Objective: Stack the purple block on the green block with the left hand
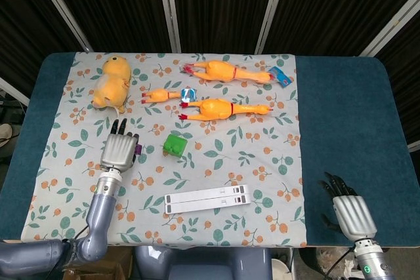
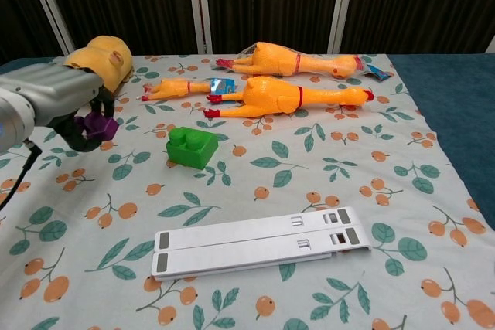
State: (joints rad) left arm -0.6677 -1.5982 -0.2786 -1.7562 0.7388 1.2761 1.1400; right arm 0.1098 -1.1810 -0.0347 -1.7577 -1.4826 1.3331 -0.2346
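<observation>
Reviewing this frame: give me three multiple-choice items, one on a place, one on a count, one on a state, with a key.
1. Where is the green block?
A. left of the white folded stand
B. between the left hand and the rubber chickens
C. on the plush toy

2. How many rubber chickens lie on the cloth?
A. one
B. two
C. three

3. What is the left hand doing?
A. holding the purple block
B. resting empty
C. pressing the stand

Key: B, it sits right of the hand, below the chickens; C, two large, one small; A, purple shows between its fingers.

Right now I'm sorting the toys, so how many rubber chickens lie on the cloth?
3: a large rubber chicken at the back, a small one left of center, another large one just before them. None seems hidden.
</observation>
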